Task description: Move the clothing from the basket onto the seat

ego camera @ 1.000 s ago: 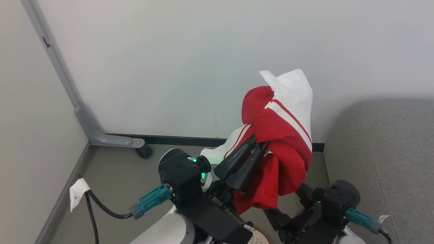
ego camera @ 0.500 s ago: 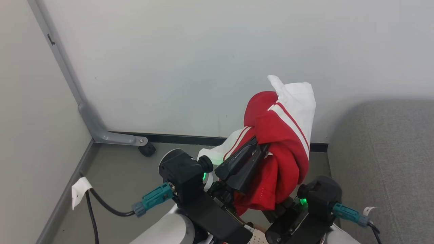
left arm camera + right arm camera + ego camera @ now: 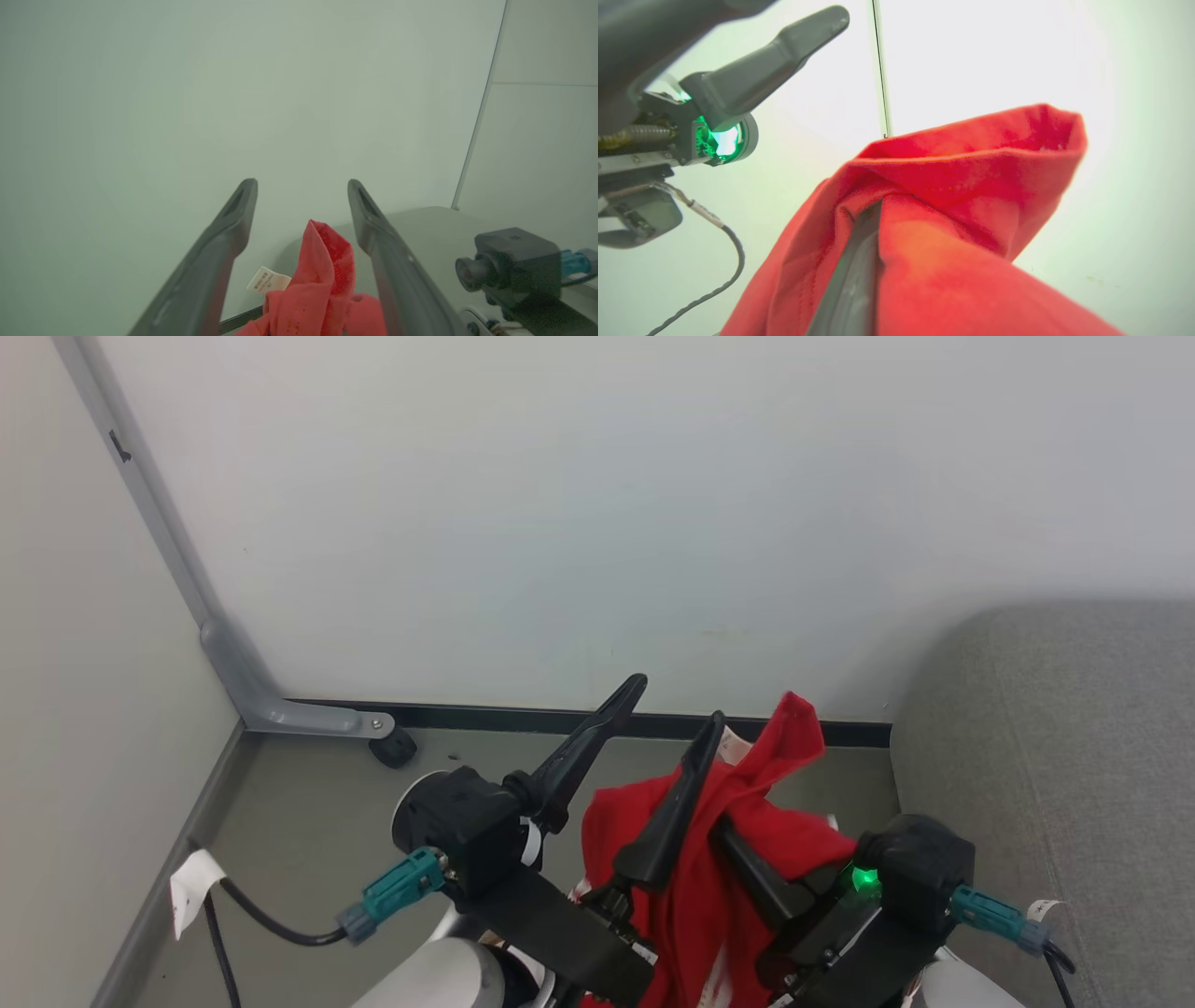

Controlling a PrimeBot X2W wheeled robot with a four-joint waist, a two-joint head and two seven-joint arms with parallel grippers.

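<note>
head view: the left pincer [image 3: 674,702] stands wide open with nothing pinched, while the right pincer [image 3: 733,845] is clamped tight on the red clothing [image 3: 695,905], which hangs in the air between the arms, short of the grey seat [image 3: 1055,756] on the right. left wrist view: a red fold with a white tag [image 3: 268,281] pokes up between the spread fingers, ungripped, so i judge that arm should draw clear first. right wrist view: cloth wraps the closed fingers, so swing right slowly and let go only above the cushion.
</note>
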